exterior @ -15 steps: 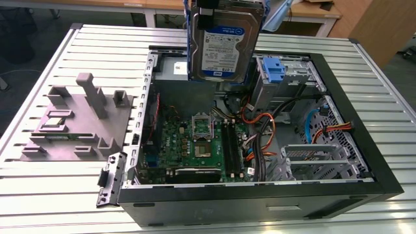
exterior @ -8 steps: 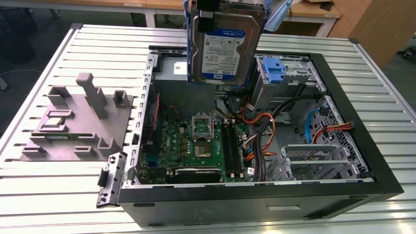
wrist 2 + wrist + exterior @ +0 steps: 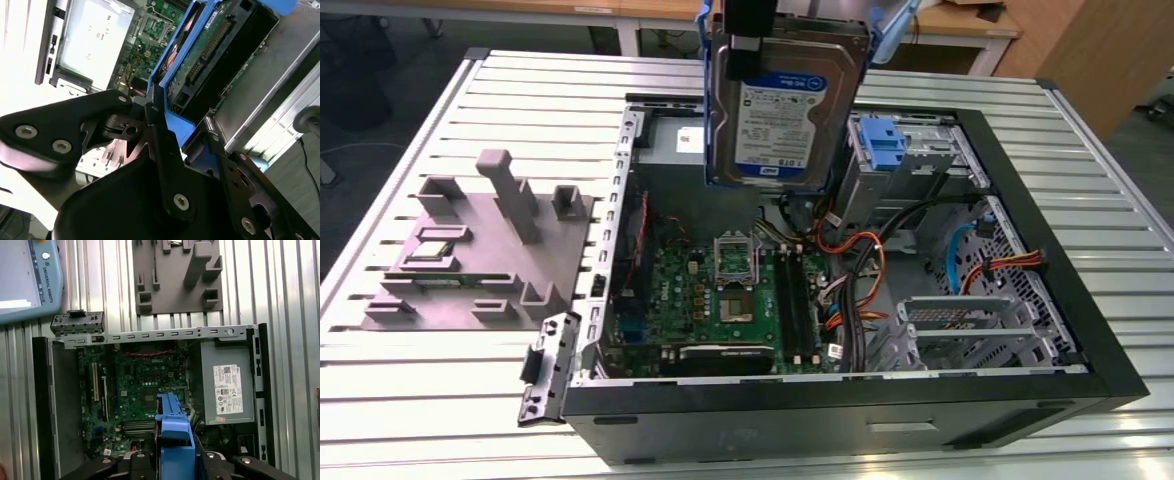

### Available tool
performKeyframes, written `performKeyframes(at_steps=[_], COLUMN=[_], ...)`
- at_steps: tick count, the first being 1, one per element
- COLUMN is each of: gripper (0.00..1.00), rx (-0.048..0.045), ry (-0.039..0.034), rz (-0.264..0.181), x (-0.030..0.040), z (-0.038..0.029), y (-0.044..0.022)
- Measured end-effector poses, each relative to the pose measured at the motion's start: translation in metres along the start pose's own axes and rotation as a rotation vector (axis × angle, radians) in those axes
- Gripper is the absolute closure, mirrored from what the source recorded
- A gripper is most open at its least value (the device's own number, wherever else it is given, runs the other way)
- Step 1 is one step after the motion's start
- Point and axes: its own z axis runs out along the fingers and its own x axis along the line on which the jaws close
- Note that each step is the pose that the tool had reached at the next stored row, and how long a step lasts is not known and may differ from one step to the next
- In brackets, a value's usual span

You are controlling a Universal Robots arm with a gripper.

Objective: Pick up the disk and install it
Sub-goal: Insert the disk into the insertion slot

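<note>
Black claw [image 3: 177, 127], fingers clamped on the blue plastic carrier bracket [image 3: 174, 435] of the flat silver-grey disk [image 3: 781, 110] with its white and blue label. The disk hangs upright, clear above the open black computer case [image 3: 854, 420], near the grey metal drive cage [image 3: 914, 150]. You risk the bracket flexing and slipping in the grip, or a tilted disk snagging the orange cables [image 3: 854, 250] below.
</note>
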Motion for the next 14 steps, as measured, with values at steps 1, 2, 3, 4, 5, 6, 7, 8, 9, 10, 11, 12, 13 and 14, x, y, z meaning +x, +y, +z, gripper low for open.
performKeyframes(at_steps=[1, 2, 3, 4, 5, 6, 7, 8, 9, 10, 11, 12, 13, 14], gripper=[0.64, 0.64, 0.64, 0.64, 0.64, 0.64, 0.64, 0.64, 0.64, 0.64, 0.64, 0.64, 0.64, 0.64], rx=[0.0001, 0.0001, 0.0001, 0.0002, 0.0003, 0.0004, 0.0005, 0.0006, 0.0006, 0.0006, 0.0007, 0.0007, 0.0008, 0.0009], ry=[0.0005, 0.0013, 0.0023, 0.0034, 0.0048, 0.0059, 0.0067, 0.0072, 0.0076, 0.0076, 0.0076, 0.0077, 0.0076, 0.0076], rz=[0.000, 0.000, 0.000, 0.000, 0.000, 0.000, 0.000, 0.000, 0.000, 0.000, 0.000, 0.000, 0.000, 0.000], x=[0.0019, 0.0037, 0.0056, 0.0071, 0.0085, 0.0099, 0.0109, 0.0113, 0.0114, 0.0114, 0.0114, 0.0112, 0.0110, 0.0108], z=[0.0001, 0.0000, 0.0000, 0.0000, 0.0000, 0.0000, 0.0001, 0.0004, 0.0005, 0.0007, 0.0009, 0.0010, 0.0011, 0.0012], y=[-0.0002, -0.0003, -0.0005, -0.0006, -0.0008, -0.0010, -0.0013, -0.0019, -0.0026, -0.0036, -0.0049, -0.0066, -0.0088, -0.0113])
